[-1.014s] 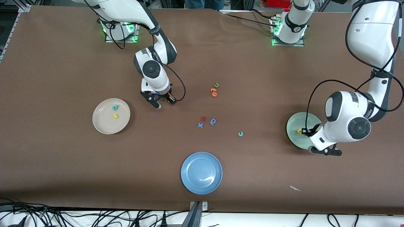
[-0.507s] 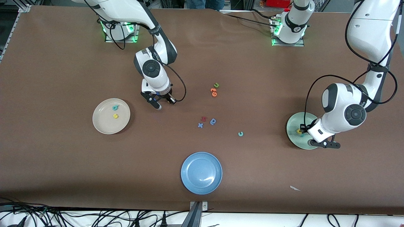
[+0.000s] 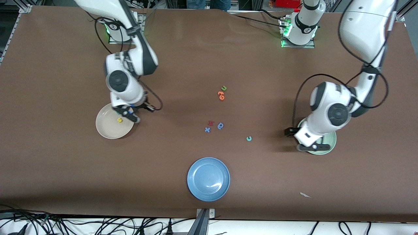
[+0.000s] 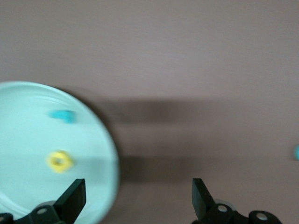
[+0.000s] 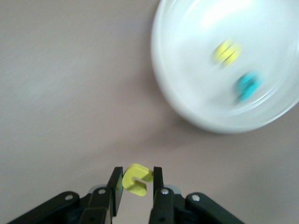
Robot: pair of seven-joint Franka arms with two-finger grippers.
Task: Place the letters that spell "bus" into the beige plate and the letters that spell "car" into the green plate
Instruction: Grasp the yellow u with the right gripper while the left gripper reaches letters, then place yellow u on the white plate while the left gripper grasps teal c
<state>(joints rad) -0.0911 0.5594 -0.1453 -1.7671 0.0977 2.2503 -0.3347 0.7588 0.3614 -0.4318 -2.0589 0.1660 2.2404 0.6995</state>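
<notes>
I see a small yellow foam "u" [image 5: 137, 179] pinched between my right gripper's [image 3: 128, 114] fingers over the rim of the round beige plate [image 3: 107, 129], which holds a yellow "s" [image 3: 120, 120] and a teal "b" [image 5: 247, 85]. My left gripper [image 3: 302, 140] hangs spread wide at the edge of the smooth mint-green plate [image 4: 28, 140], which holds a yellow "a" [image 4: 60, 161] and a teal letter [image 4: 63, 115].

I note one plate at the right arm's end of the table [image 3: 104, 130], with the "s" [image 3: 120, 120] and the "b" [image 5: 247, 85] lying in it. The right gripper [image 3: 129, 114] is over that plate's rim, with the "u" [image 5: 137, 179] between its fingers.

A second plate sits at the left arm's end [image 3: 329, 145], with the "a" [image 4: 60, 161] and the "r" [image 4: 63, 115] in it. The left gripper [image 3: 296, 139] is over its edge on the side toward mid-table.

The "c" [image 3: 249, 138] lies on the table between this plate and a cluster of three letters [image 3: 214, 125] at mid-table. Two more letters [image 3: 222, 93] lie farther from the camera than the cluster. A third plate [image 3: 192, 169] lies nearest the camera.
</notes>
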